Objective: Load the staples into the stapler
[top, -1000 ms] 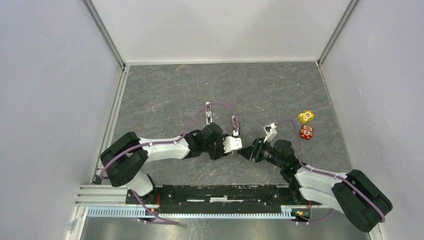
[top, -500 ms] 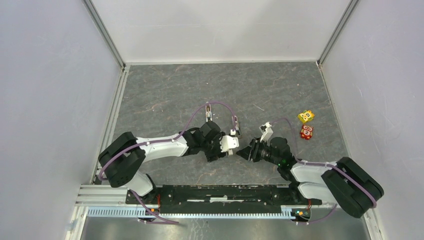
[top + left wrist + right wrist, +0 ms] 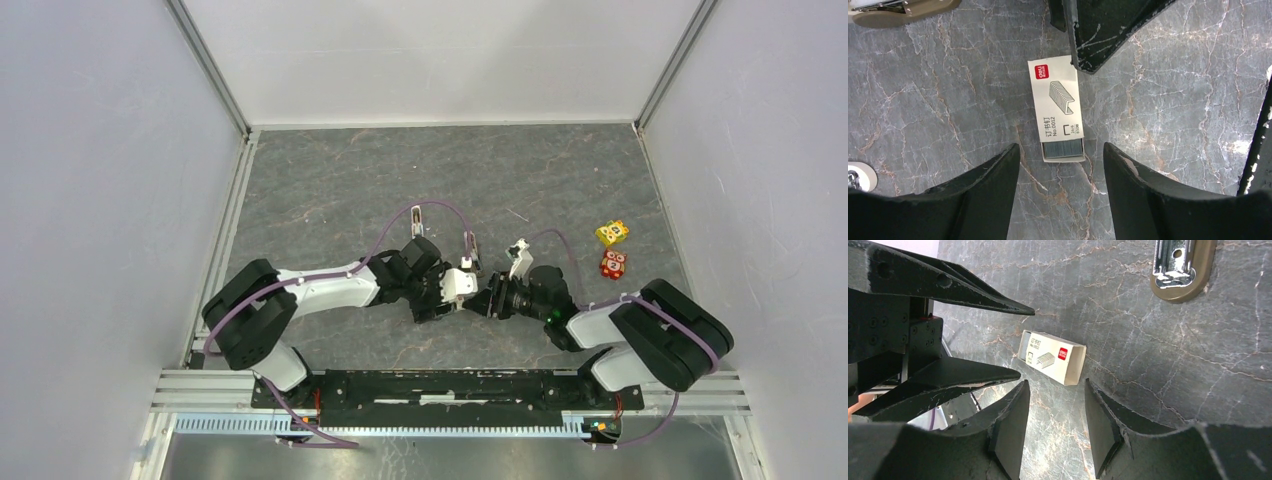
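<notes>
The staples box (image 3: pixel 1055 107) is whitish with a red mark and lies flat on the grey stone-pattern floor. Its drawer is slid partly out and shows a grey staples strip (image 3: pixel 1063 148). My left gripper (image 3: pixel 1062 149) is open, its fingers on either side of the drawer end, not touching it. My right gripper (image 3: pixel 1057 385) is open just short of the box's (image 3: pixel 1052 357) other end. The two grippers face each other tip to tip in the top view, left (image 3: pixel 470 297) and right (image 3: pixel 487 300). The tan stapler (image 3: pixel 1183 270) lies open nearby, and its edge shows in the left wrist view (image 3: pixel 898 10).
A yellow cartoon-face cube (image 3: pixel 612 232) and a red one (image 3: pixel 613 264) sit at the right of the floor. The stapler (image 3: pixel 468 245) lies just behind the two grippers. White walls and metal rails enclose the floor.
My right gripper has moved a little to the left. My left gripper has shifted only slightly.
</notes>
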